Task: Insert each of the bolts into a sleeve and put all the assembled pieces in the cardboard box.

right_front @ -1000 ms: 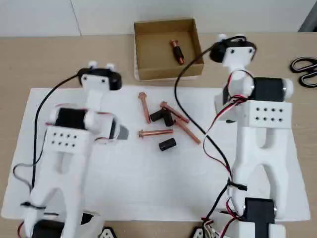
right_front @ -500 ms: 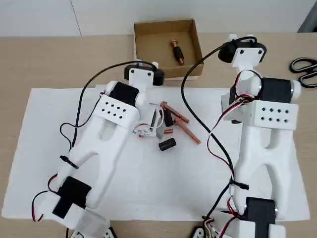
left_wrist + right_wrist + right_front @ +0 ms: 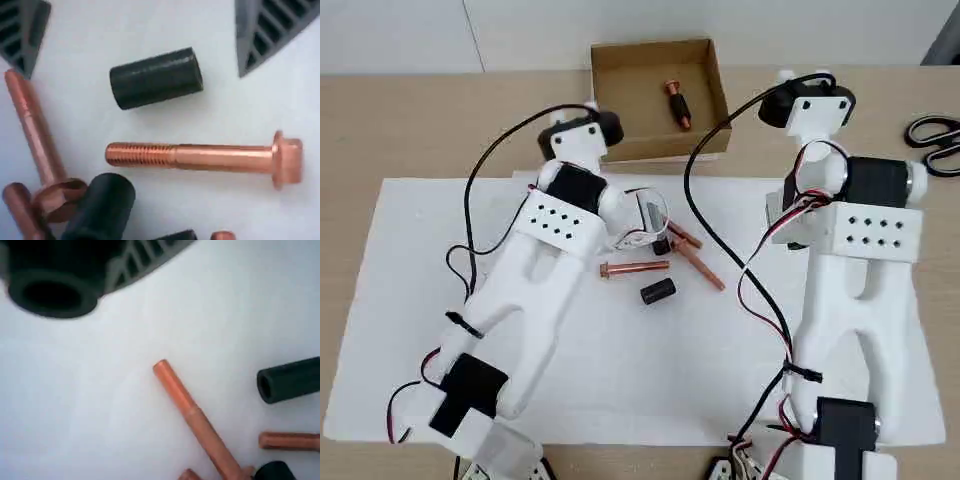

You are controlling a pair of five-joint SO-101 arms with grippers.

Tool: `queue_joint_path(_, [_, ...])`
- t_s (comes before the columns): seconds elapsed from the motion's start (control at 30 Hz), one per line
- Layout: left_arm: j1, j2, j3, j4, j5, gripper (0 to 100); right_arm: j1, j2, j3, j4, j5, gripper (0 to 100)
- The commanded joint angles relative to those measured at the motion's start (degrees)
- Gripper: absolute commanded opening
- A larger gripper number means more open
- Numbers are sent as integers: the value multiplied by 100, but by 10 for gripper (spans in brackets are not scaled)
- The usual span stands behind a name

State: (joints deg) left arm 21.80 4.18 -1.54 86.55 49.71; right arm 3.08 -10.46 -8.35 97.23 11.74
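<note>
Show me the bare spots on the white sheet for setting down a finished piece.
Free: the white sheet between left arm and right arm, from the loose sleeve back to their bases; also its left end, outside the left arm. Crowded: bolts and sleeves under the left gripper.

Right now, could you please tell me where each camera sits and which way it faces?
High view: fixed above the table, looking down on the white mat, cardboard box, left arm and right arm.
Left wrist view: on the left wrist, facing down at a bolt and a sleeve; the open left claw frames them.
Right wrist view: on the right wrist, facing down at a second bolt; part of the right claw shows.
Shared: high and left wrist views both show that bolt and sleeve.
</note>
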Motion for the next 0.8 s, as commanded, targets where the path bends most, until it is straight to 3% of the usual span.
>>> queue_joint_path(0.0, [0,-53,-136,53,1495,247,48,-233,9,-31,44,17])
queue_joint_path(0.2, [26,185,268,-571,2277,247,40,-233,246,-251,35,17])
queue_joint_path(0.77, [26,835,409,-659,2303,246,48,-233,308,-347,18,17])
